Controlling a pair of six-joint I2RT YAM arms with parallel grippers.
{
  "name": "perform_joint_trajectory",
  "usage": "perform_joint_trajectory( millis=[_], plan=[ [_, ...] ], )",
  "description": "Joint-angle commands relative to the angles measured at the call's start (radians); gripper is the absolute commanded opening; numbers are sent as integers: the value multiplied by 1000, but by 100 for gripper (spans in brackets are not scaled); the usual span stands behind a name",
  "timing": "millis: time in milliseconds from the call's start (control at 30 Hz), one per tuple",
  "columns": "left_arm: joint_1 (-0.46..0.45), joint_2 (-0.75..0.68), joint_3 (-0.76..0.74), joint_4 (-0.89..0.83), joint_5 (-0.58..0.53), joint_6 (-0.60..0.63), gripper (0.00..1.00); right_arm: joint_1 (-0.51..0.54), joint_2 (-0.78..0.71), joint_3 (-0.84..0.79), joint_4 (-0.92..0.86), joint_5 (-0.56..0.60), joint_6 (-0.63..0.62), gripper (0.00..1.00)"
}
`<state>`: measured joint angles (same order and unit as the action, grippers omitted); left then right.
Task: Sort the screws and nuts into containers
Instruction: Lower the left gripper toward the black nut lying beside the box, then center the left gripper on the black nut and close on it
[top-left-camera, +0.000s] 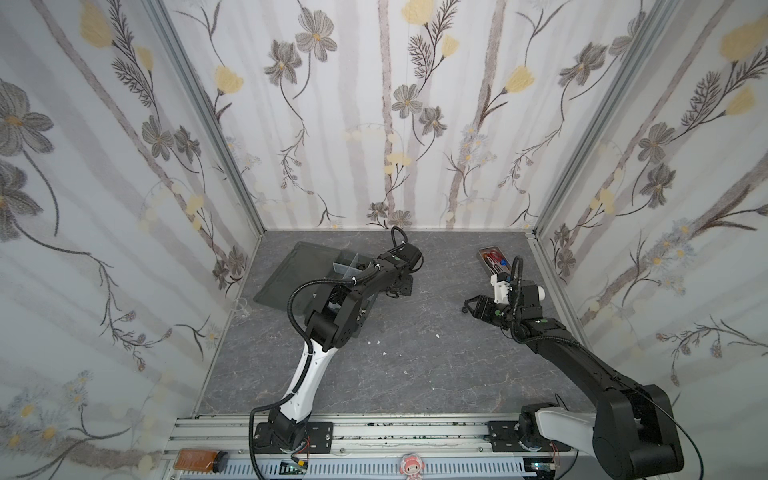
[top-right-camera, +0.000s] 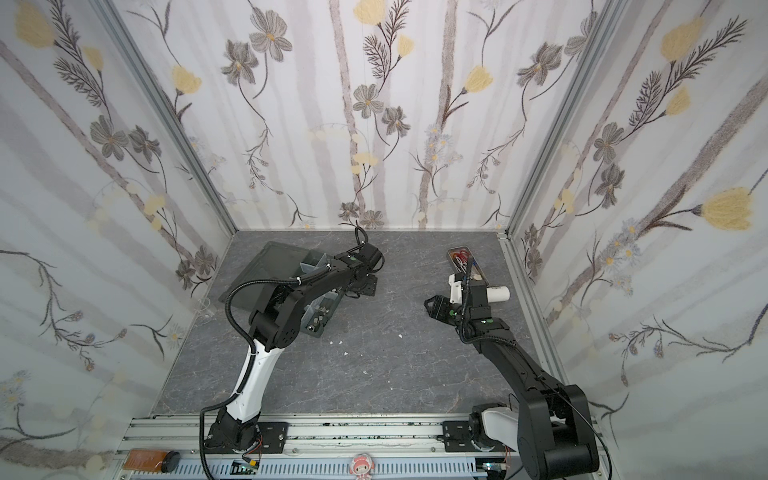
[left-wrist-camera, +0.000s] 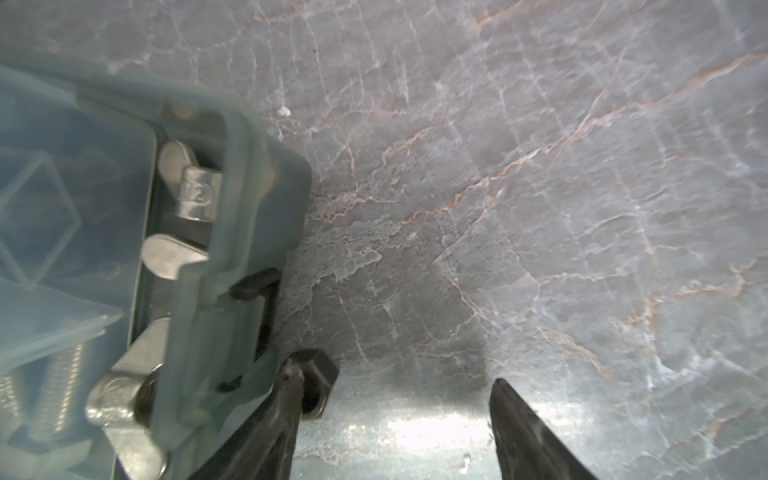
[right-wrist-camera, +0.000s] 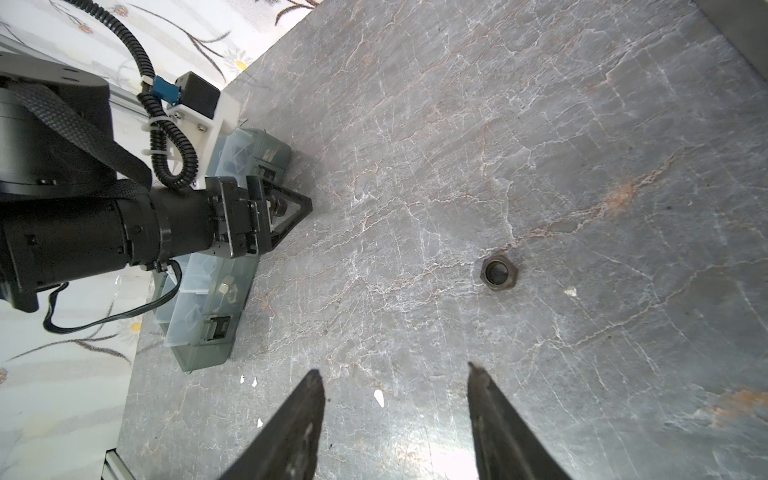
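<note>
Spreads left gripper (left-wrist-camera: 397, 376) wide, black hex nut (left-wrist-camera: 318, 384) touching one fingertip (left-wrist-camera: 291, 388), organizer box (left-wrist-camera: 232, 232) just outside it. Parts right gripper (right-wrist-camera: 394, 369), empty, second hex nut (right-wrist-camera: 498, 272) ahead of it.

Grey marbled counter (top-left-camera: 415, 374) fills the lower centre in both top views. It is enclosed on three sides by floral wallpaper panels (top-left-camera: 374, 124). A narrow metal tray (top-left-camera: 482, 257) sits at the counter's upper right and holds red-handled scissors (top-left-camera: 493, 254). A white bottle (top-right-camera: 498, 294) lies just below and right of the tray. Small white specks (top-left-camera: 376, 342) are scattered mid-counter. An aluminium rail (top-left-camera: 415, 432) runs along the bottom edge. On it sit an orange item with a black cap (top-left-camera: 195, 459) at lower left and a pink figurine (top-left-camera: 410, 463) at bottom centre.
</note>
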<state>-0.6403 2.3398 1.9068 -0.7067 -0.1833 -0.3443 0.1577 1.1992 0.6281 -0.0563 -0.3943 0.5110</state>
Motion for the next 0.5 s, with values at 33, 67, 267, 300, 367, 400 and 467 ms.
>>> perform_joint_trajectory(
  millis=[33, 67, 267, 300, 367, 400, 467],
  plan=[
    [2, 9, 11, -10, 10, -16, 69, 0, -4, 7, 23, -12, -11, 56],
    [2, 9, 11, -9, 12, -17, 69, 0, -3, 10, 23, -11, -12, 57],
    [-4, -3, 16, -10, 24, -21, 62, 0, -3, 13, 19, -12, -13, 57],
    [-6, -5, 15, -9, 26, -21, 60, 0, -3, 15, 19, -11, -13, 56],
    [-10, -11, 14, -9, 32, -21, 55, 0, -1, 16, 18, -12, -14, 56],
    [-12, -13, 14, -7, 37, -22, 50, 0, -1, 18, 19, -12, -15, 56],
    [-13, -14, 13, -3, 48, -24, 41, 0, -1, 22, 16, -12, -15, 56]
  ],
)
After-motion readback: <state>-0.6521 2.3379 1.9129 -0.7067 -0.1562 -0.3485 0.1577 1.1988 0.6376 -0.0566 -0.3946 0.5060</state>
